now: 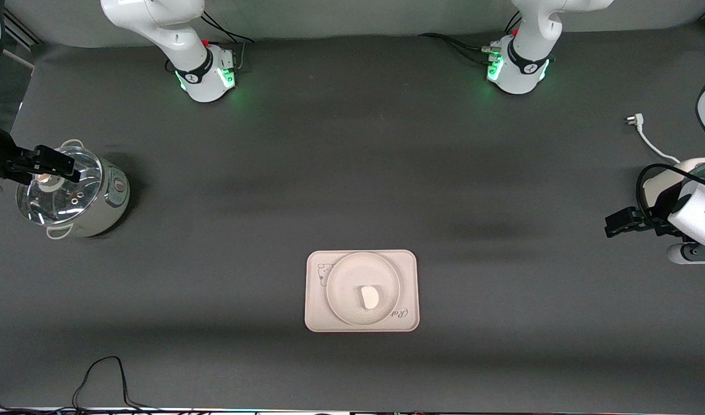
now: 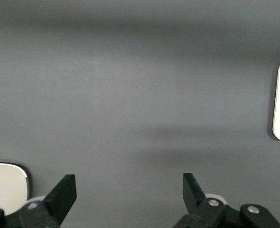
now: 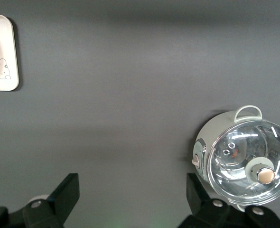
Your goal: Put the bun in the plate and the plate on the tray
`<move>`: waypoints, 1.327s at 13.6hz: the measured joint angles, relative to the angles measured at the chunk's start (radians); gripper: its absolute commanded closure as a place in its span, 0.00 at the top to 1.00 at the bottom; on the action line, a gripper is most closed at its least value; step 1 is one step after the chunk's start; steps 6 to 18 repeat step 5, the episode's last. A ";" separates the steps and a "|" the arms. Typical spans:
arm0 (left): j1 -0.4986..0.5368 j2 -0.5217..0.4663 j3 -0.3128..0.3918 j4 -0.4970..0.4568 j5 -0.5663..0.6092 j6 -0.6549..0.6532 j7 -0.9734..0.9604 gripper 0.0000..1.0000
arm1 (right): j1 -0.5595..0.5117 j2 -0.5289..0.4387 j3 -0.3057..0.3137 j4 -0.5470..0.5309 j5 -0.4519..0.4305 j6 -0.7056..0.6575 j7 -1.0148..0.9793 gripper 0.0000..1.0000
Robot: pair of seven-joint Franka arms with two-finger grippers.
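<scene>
One small white bun (image 1: 369,297), smooth and half-moon shaped, lies in the round cream plate (image 1: 343,300), which sits on the rectangular tray (image 1: 316,311) (its rabbit drawing shows at one corner) toward the front camera, midway between the table's ends. Nothing crowds it. Left gripper (image 1: 611,225) hangs spread and empty over its end of the table. Right gripper (image 1: 55,164), fingers parted, hovers over the glass-lidded pot (image 1: 98,210).

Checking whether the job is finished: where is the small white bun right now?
In the front view the small white half-moon bun lies in the round cream-white plate, which sits on the cream-white rectangular tray near the front camera, midway between the table's ends.
</scene>
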 measured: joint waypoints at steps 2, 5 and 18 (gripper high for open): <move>0.001 0.000 0.001 0.019 -0.001 -0.017 0.000 1.00 | 0.000 0.000 0.000 0.000 0.000 0.000 0.000 1.00; 0.004 -0.002 0.004 0.120 -0.001 -0.158 0.000 1.00 | 0.000 0.000 -0.001 0.000 0.000 0.003 0.000 1.00; 0.004 -0.002 0.004 0.120 -0.001 -0.158 0.000 1.00 | 0.000 0.000 -0.001 0.000 0.000 0.003 0.000 1.00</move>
